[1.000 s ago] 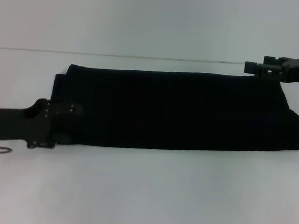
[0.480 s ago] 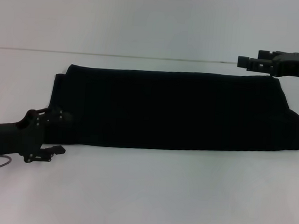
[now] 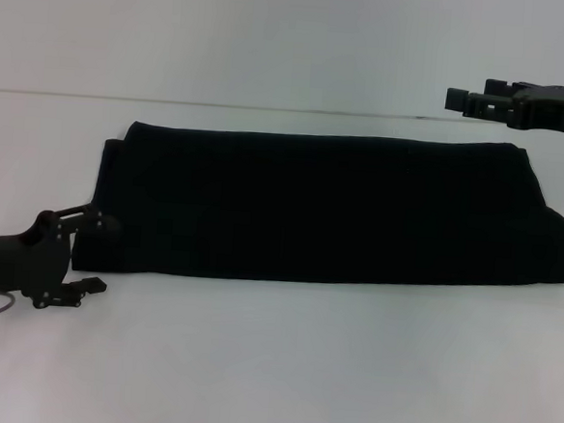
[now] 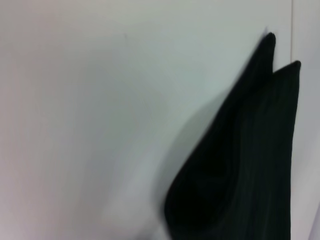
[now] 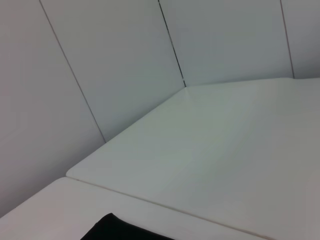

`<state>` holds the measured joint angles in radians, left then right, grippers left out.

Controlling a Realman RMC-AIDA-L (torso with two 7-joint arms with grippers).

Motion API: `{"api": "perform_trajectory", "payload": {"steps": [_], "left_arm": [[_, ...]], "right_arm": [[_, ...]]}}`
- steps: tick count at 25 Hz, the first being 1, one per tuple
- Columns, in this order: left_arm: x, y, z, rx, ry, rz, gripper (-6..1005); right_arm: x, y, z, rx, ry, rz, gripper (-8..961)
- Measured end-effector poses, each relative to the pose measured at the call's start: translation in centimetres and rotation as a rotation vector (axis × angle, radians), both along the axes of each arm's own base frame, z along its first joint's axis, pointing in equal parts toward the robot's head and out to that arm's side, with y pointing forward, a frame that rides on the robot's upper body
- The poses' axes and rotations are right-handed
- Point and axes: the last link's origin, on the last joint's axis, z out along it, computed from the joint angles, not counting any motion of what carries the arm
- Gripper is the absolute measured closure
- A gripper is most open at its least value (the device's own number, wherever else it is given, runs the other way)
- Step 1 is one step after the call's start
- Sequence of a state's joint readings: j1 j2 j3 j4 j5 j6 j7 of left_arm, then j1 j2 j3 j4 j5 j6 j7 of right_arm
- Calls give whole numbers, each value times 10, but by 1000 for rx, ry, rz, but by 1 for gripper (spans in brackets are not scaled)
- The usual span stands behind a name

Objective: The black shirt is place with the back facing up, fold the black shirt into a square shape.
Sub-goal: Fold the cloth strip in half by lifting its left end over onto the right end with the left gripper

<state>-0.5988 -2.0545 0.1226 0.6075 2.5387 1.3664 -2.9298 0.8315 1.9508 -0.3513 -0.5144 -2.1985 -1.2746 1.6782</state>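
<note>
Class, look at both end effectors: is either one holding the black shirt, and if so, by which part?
Neither: the left end effector sits open beside the black shirt; the right end effector hangs apart above it.

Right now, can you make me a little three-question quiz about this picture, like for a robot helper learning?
1. True or false: the shirt lies as a long folded band on the table.
2. Which gripper is at the shirt's near left corner? A) left B) right
3. Fill in: the right gripper is ____ the shirt's far right corner, not touching it.

Key:
1. True.
2. A, the left gripper, just off the fabric.
3. Above.
</note>
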Motion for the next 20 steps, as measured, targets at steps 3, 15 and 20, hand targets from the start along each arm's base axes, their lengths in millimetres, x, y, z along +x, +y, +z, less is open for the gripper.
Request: {"api": "perform_trajectory", "payload": {"steps": [3,15,20], "left_arm": [[-1,2,0,6,8,11,166],[-7,7,0,36,43,39,183],[-8,10,1,54,56,44,190]], "right_arm": [[0,0,0,1,0,0,38],[1,0,2,5,2,-3,37],[1,0,2,5,1,-2,37]]}}
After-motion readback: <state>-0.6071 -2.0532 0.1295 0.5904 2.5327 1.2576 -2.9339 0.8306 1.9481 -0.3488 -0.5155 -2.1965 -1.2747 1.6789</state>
